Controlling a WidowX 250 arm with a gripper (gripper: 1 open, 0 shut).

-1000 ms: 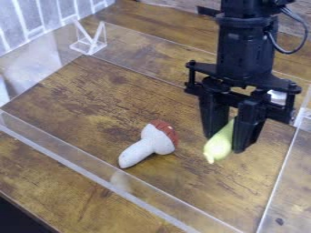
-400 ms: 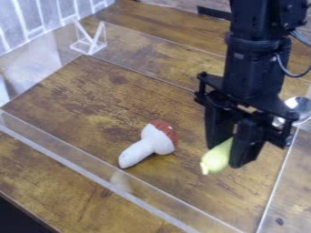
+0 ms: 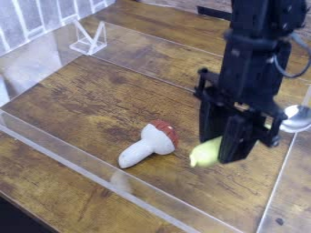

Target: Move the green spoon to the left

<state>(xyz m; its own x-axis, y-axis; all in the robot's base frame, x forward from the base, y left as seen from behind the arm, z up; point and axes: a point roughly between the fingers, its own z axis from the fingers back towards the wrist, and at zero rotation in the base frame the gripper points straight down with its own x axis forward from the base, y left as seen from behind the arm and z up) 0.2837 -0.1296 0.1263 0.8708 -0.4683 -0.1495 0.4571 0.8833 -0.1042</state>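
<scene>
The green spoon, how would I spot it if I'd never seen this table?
Find the black gripper hanging over the right side of the wooden table. The green spoon is clamped between its fingers, its yellow-green handle poking out below and its shiny bowl out to the right. The neighbouring toy mushroom is white-stemmed, red-capped, and lies on the wood.

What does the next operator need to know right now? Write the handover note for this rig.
Tool: shut on the green spoon, pointing down, with the yellow-green handle showing below the fingers and the silver bowl sticking out to the right near the tray wall.
Toy mushroom: lying on its side on the wooden tray floor, just left of the spoon handle, apart from it.
Done: spoon grasped.
Left: carry the spoon to the left side of the tray, likely passing over or around the mushroom, then set it down and release.
</scene>
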